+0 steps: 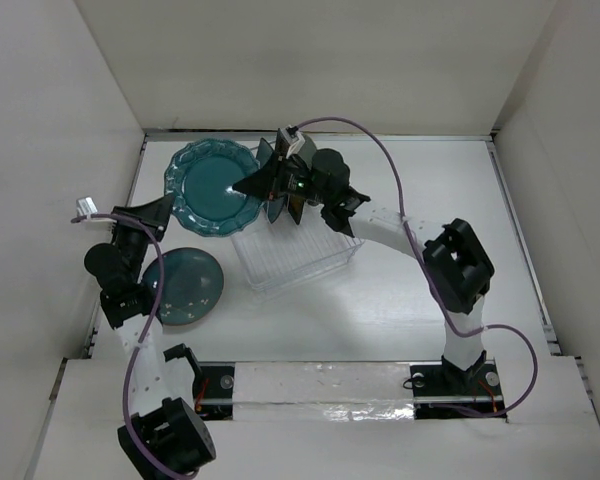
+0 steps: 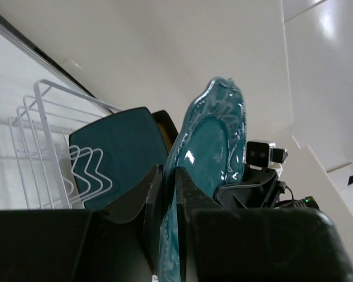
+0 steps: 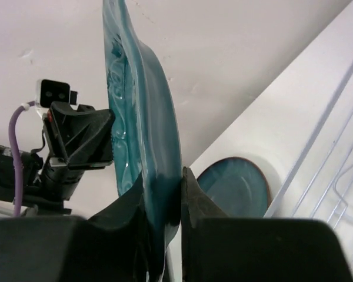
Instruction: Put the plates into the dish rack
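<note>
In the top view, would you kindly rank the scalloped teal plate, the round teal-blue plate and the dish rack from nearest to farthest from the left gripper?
1. Scalloped teal plate: held at its left rim by the left gripper.
2. Round teal-blue plate: on the table, toward the near edge.
3. Dish rack: farther right.

Table (image 1: 400,300): white, flat, closed in by white walls (image 1: 310,60) at the back and both sides.
Rack (image 1: 298,258): white coated wire, standing near the middle, set slightly askew.
Round plate (image 1: 183,285): teal-blue, lying flat to the left of the rack, near it but apart.
</note>
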Available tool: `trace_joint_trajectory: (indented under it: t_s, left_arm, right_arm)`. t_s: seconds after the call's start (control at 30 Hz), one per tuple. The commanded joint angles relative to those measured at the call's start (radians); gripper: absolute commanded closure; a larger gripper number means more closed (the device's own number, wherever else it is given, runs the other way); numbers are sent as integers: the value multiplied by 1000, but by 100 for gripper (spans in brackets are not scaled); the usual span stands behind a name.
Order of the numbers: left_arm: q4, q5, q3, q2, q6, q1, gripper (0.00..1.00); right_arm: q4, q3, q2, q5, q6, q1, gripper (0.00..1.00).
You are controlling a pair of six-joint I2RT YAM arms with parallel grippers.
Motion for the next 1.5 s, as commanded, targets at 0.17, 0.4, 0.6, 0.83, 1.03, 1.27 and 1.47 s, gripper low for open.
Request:
trace_joint_trajectory:
  t_s: [0.17, 0.4, 0.6, 0.83, 1.03, 1.27, 1.47]
  left_arm:
    - [135, 103, -9, -37, 43, -27, 88]
    - [-97, 56, 71, -65, 247, -56, 34]
    - [-354, -192, 221, -39, 553, -230, 26]
    - [-464, -432, 252, -126, 739, -445, 28]
    - [-482, -418, 205, -224, 775, -568, 52]
    - [-510, -418, 154, -267, 801, -625, 100]
    - [-528, -452, 170, -281, 836, -669, 100]
  right_arm:
    - [55, -126, -127, 158, -116, 24, 100]
    - [-168, -112, -269, 425, -288, 44, 100]
    - [-305, -77, -340, 632, -401, 65, 100]
    - [-425, 64, -280, 832, -516, 84, 100]
    - [-528, 237, -142, 982, -641, 102, 100]
    - [-638, 446, 8, 1013, -690, 102, 100]
    - [-692, 576, 114, 1021, -691, 122, 100]
